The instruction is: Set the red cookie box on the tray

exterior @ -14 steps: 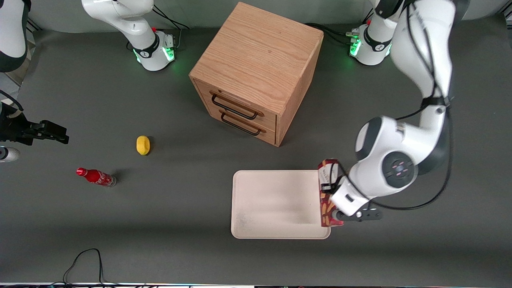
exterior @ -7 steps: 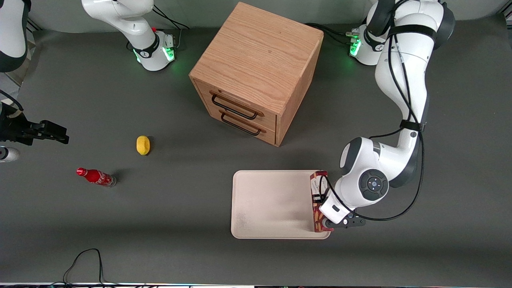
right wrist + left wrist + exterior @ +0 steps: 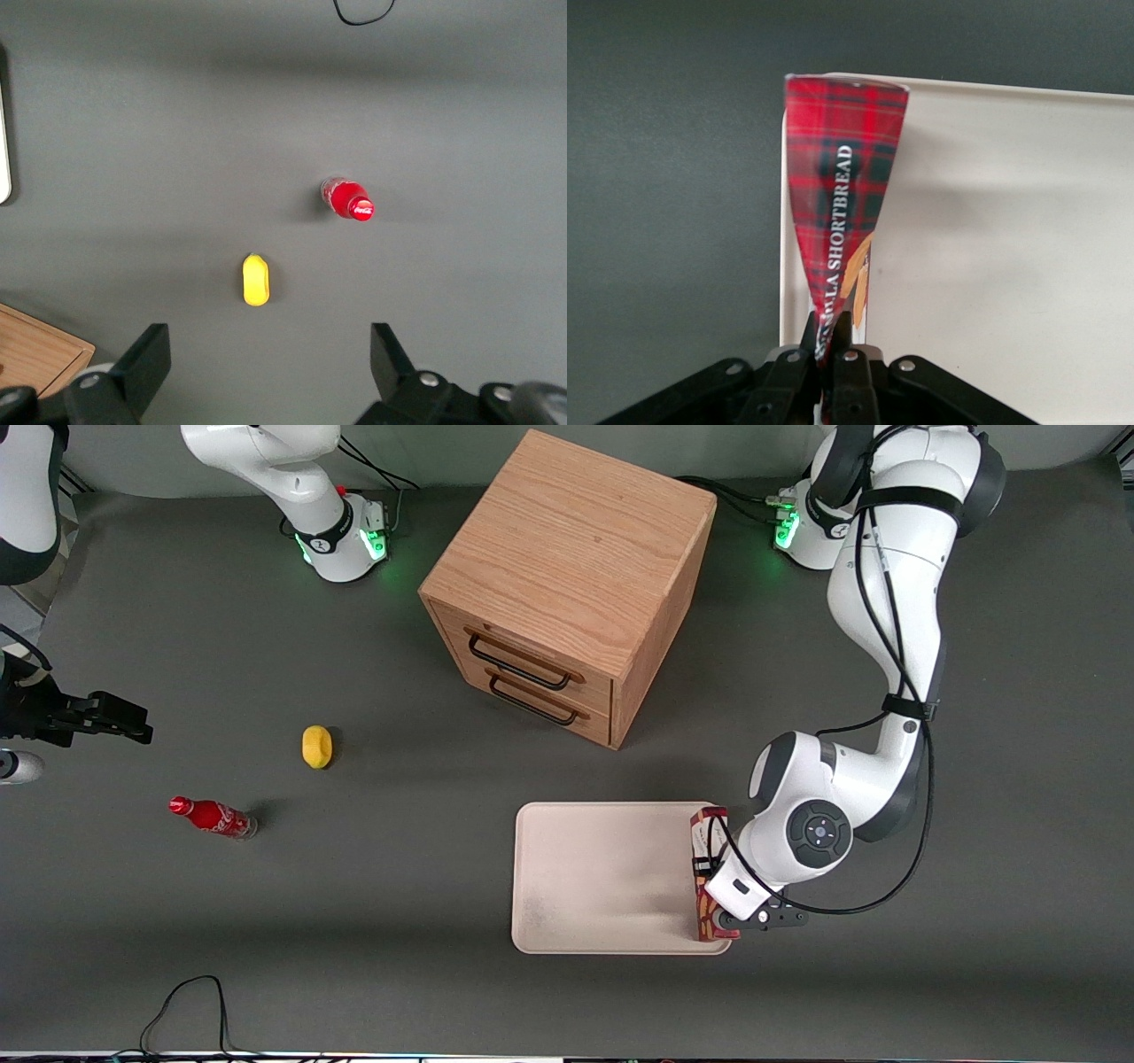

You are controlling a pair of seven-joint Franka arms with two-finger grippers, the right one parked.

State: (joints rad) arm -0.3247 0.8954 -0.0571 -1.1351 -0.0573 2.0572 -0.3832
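Observation:
The red cookie box is a slim red tartan carton with a white end panel, standing on its long edge on the cream tray, along the tray's rim toward the working arm's end. My left gripper is shut on the box. In the left wrist view the fingers pinch the box at its near end, and the tray lies under it.
A wooden drawer cabinet stands farther from the front camera than the tray. A yellow lemon-like object and a small red soda bottle lie toward the parked arm's end of the table. A black cable lies at the near table edge.
My gripper has carried the box sideways and down from the tray's outer edge onto the tray. Over the last half second it has barely moved.

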